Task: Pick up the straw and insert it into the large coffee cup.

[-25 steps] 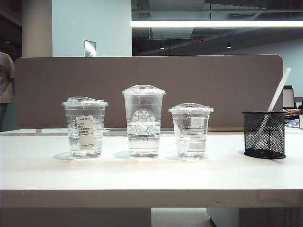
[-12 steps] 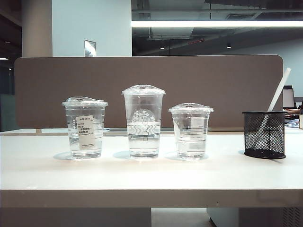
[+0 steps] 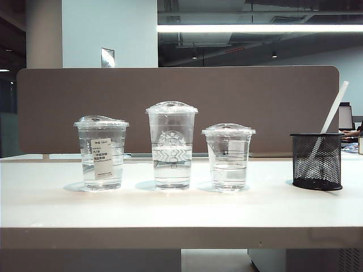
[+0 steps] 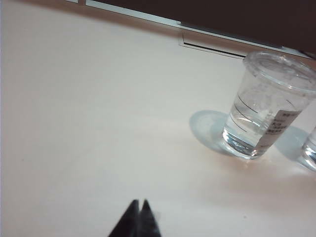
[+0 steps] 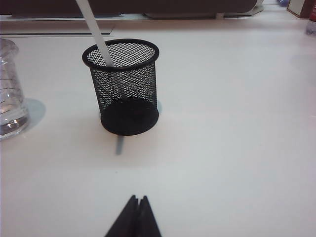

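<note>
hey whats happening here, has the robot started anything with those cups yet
Not yet. Nothing is being handled. The straw leans in the black mesh holder at the right end of the table, untouched. The large coffee cup, lid on, stands in the middle between the labelled cup and the shortest cup. The right end effector is shut, above bare table short of the holder. The left end effector is shut too, above bare table away from the labelled cup.

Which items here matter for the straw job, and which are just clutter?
Job items:
straw, leaning in the mesh holder
large coffee cup, middle of the row

Just there:
labelled cup, leftmost
shortest cup
mesh holder
</note>
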